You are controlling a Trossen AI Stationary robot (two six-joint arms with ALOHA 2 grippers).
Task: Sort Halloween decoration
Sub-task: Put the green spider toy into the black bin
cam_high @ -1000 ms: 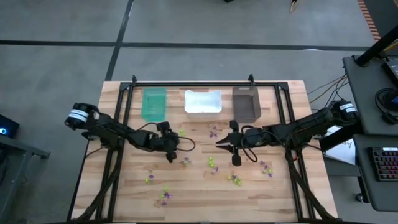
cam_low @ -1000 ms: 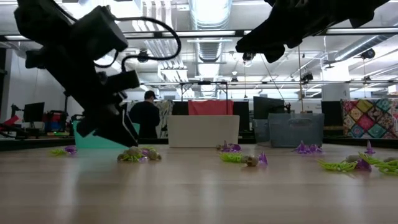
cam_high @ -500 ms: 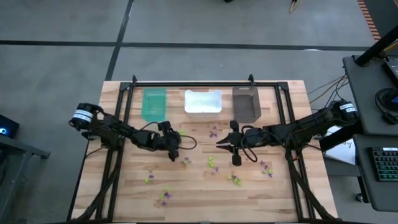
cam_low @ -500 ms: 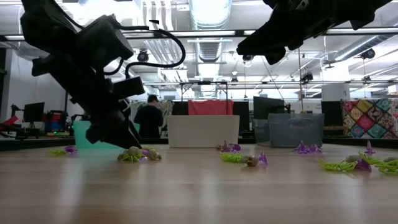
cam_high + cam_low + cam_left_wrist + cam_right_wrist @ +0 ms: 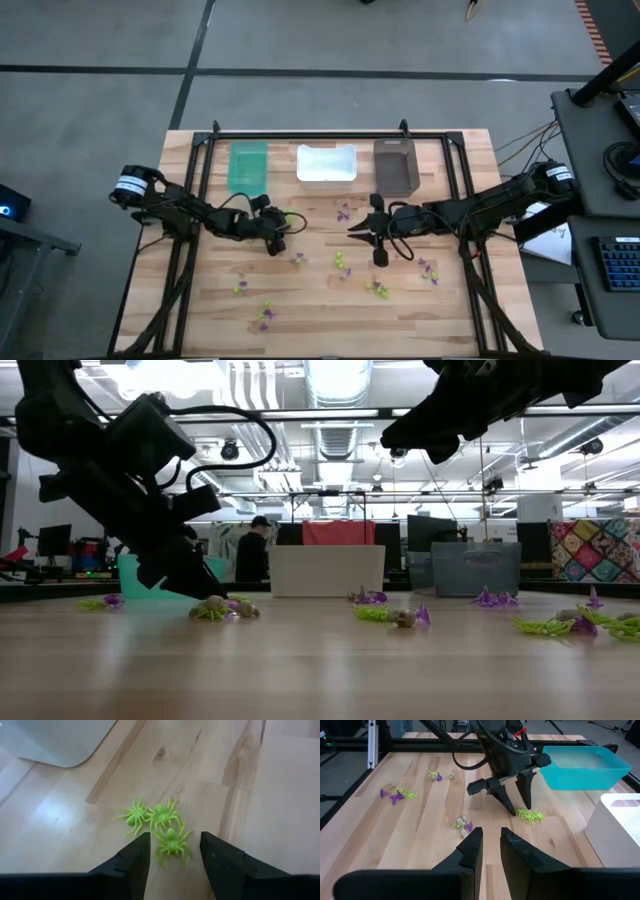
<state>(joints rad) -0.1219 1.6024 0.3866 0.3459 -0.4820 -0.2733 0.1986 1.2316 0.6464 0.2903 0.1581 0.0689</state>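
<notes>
The Halloween decoration is tiny plastic trinkets scattered over the wooden table. Three lime-green spiders lie close together, and the nearest spider sits between the tips of my left gripper, which is open and low over the table. From above, the left gripper is just in front of the teal bin, beside the green spiders. My right gripper hangs above mid-table, its fingers a narrow gap apart and holding nothing.
A white bin and a dark brown bin stand beside the teal one along the far edge. Purple and green trinkets lie mid-table, others near the front edge and at the right. A person stands beyond the table.
My left gripper has moved down a little, closer to the green spiders. The right arm has not moved. The person behind has stepped right.
</notes>
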